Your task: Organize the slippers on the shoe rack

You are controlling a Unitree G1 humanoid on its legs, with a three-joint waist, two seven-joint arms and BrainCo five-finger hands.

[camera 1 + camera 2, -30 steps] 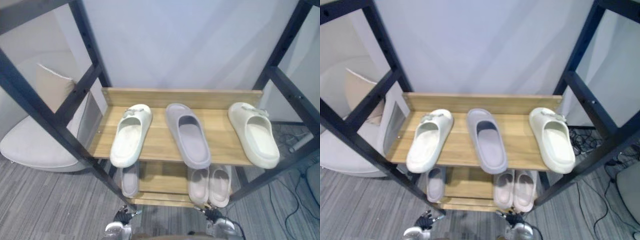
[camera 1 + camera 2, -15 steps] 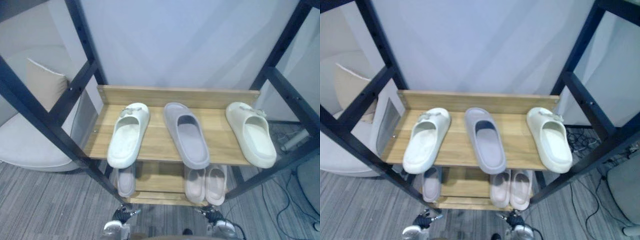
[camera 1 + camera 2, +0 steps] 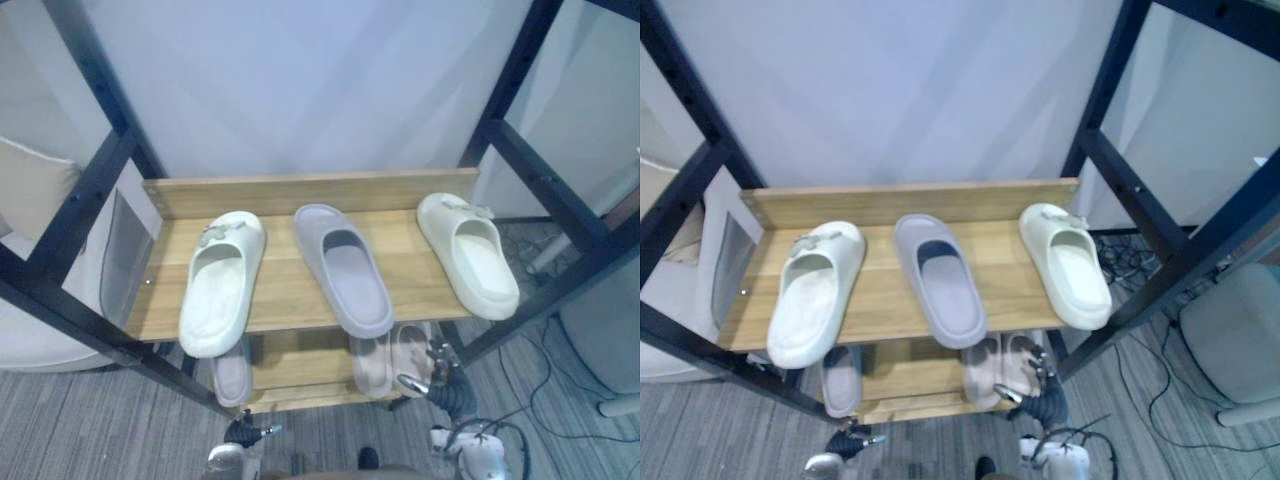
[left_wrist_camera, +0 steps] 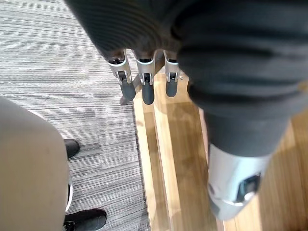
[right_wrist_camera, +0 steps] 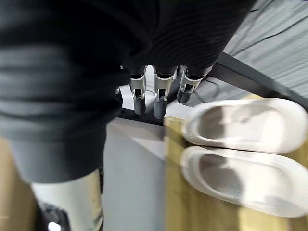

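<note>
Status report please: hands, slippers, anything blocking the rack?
Both hands open, empty: left hand low, right hand beside pink pair on lower shelf. Top shelf: white slipper, grey slipper, cream slipper. No obstacle seen.

Beige cushion (image 3: 28, 190) (on pale seat), grey carpet (image 3: 70, 430).

rack frame (image 3: 95, 190): black
upper shelf (image 3: 285, 290): light honey wood, fine grain running along the boards
left slipper (image 3: 222, 282): cream-white
middle slipper (image 3: 343, 268): pale grey-lilac, plain
right slipper (image 3: 468, 254): cream-white
lower left slipper (image 3: 232, 372): pale grey-lilac
lower pair (image 3: 392, 360): soft pinkish beige
floor (image 3: 80, 420): grey carpet with thin darker and lighter streaks
wall (image 3: 300, 90): pale bluish white, plain
cushion (image 3: 30, 185): beige
left hand (image 4: 147, 86): silver fingers, dark tips, dark ribbed cover
right hand (image 5: 159, 98): silver fingers, dark tips, dark ribbed cover
</note>
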